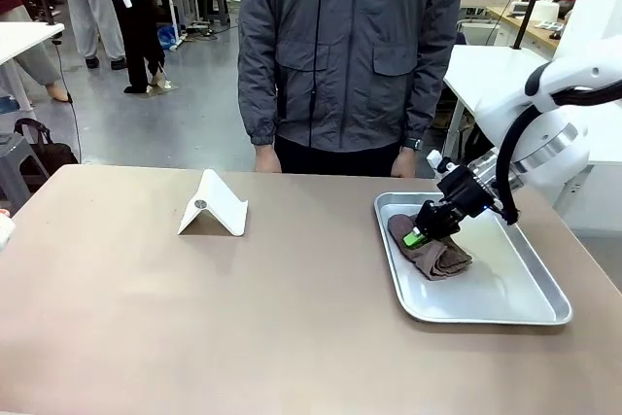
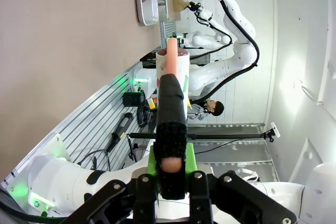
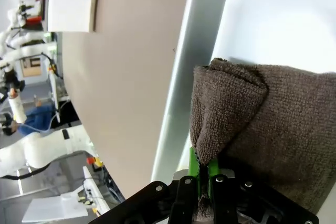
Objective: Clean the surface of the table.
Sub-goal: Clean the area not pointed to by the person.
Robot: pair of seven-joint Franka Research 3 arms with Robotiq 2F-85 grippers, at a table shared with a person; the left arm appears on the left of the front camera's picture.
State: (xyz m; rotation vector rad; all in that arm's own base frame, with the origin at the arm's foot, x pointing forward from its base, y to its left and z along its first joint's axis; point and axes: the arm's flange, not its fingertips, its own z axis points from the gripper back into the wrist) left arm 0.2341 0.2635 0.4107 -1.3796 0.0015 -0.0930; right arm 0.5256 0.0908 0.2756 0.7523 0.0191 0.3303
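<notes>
While wiping appears not yet begun, one brown terry cloth [image 1: 442,255] is gripped by the right gripper [image 1: 420,235] inside one shiny rectangular metal tray [image 1: 525,313] on the wide taupe-brown table [image 1: 243,318], near one white folded stand [image 1: 214,206]. From the left wrist, the left gripper [image 2: 171,85] is seen closed. From the right wrist, a cloth fold is pinched between green pads [image 3: 193,163].

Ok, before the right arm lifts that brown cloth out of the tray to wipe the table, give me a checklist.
1. Right gripper shut on the brown cloth: ok, a fold is pinched between the pads.
2. Cloth free of the metal tray: not ok, most of it lies on the tray floor.
3. Table open for wiping: not ok, a white folded stand sits on it.
4. Person's hands out of the way: ok, at the far edge.
5. Spot to wipe located: cannot tell, the top looks uniform.
</notes>
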